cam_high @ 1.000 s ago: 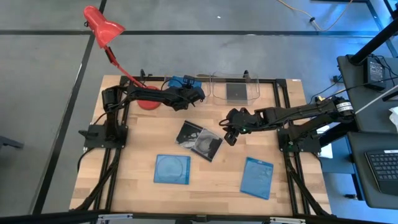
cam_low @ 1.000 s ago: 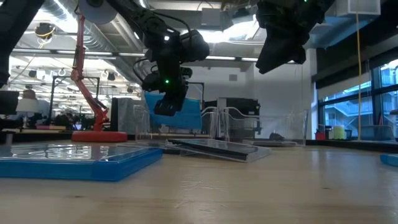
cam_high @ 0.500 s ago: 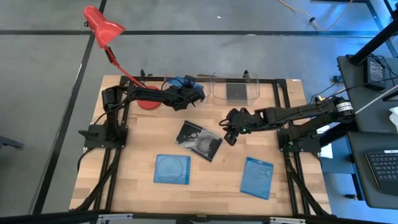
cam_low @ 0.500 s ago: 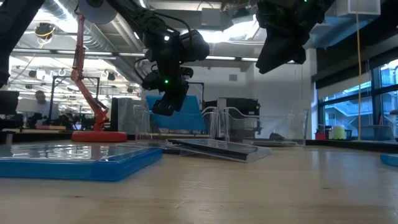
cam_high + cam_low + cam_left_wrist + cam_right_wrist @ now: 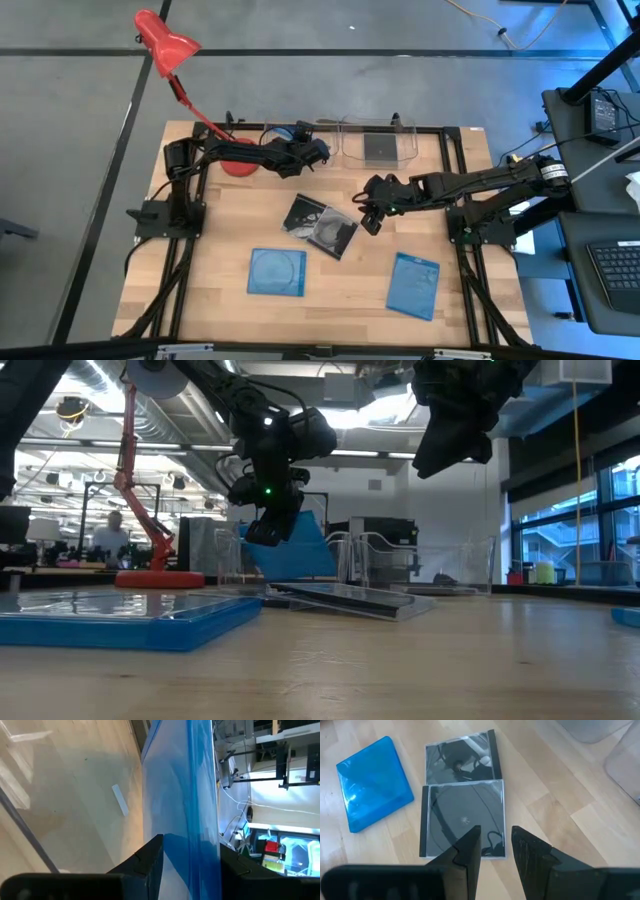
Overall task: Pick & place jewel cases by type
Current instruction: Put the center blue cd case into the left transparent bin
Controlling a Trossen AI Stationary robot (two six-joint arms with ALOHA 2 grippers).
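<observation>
Left fingers (image 5: pixel 150 857) flank an edge-on blue case (image 5: pixel 190 795), grip uncertain; the low view shows that case (image 5: pixel 300 545) tilting into the clear tray (image 5: pixel 285 135) at the bench's (image 5: pixel 220 250) twelve o'clock. Right fingers (image 5: pixel 470 847), slightly parted and empty, hover above two clear cases (image 5: pixel 465 815).

Both arms are matt black, built of slim jointed segments on black bases bolted to dark rails. The left hand (image 5: pixel 265 530) is a blocky black housing with a small green light, and the right hand (image 5: pixel 368 222) has two flat black fingers (image 5: pixel 465 855). A silver-and-gold collar rings the right arm near its base.
</observation>
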